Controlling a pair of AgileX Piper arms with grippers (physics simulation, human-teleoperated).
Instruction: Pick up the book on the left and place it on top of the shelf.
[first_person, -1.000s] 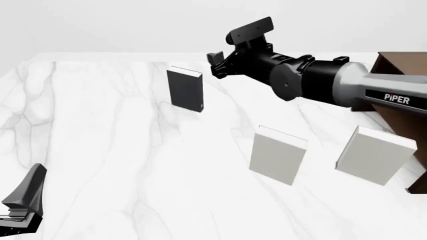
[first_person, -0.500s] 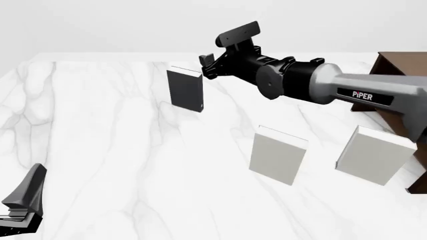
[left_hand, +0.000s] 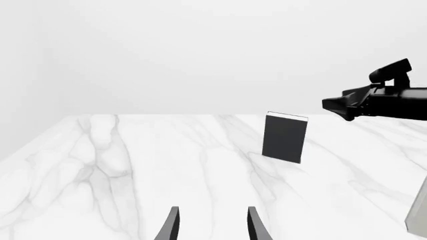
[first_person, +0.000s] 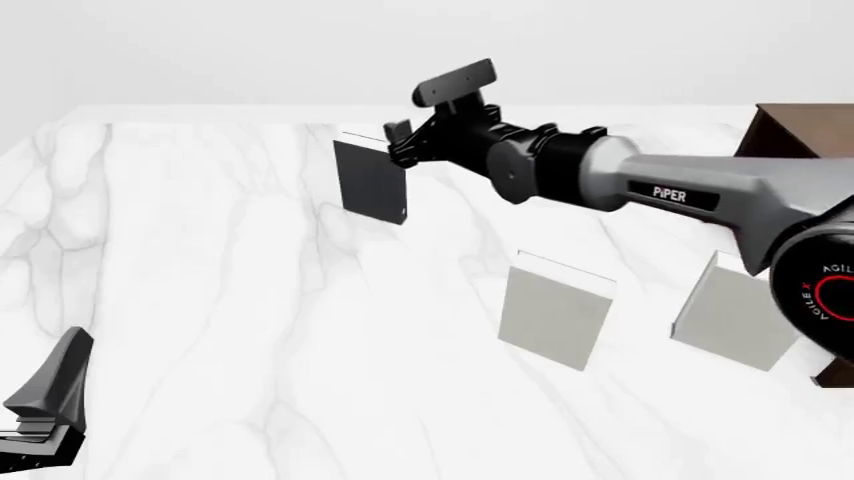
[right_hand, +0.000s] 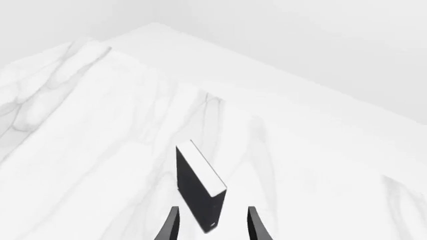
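Note:
The dark charcoal book (first_person: 370, 182) stands upright at the far left-middle of the marble table. It also shows in the left wrist view (left_hand: 285, 138) and the right wrist view (right_hand: 195, 182). My right gripper (first_person: 398, 143) is open and reaches in from the right at the book's top right corner. In the right wrist view the book's near end shows between the two fingertips (right_hand: 171, 226). My left gripper (first_person: 47, 400) is open and empty at the near left corner, far from the book. The dark brown shelf (first_person: 801, 132) shows at the right edge, partly hidden by my right arm.
Two larger pale grey-white books stand upright at the near right, one in the middle (first_person: 554, 312) and one beside the shelf (first_person: 737, 318). My right arm (first_person: 667, 190) spans above them. The table's far edge (first_person: 200, 108) runs behind the dark book.
My right gripper has moved left across the table, from a gap right of the dark book to its top right corner. The book and my left arm have not moved.

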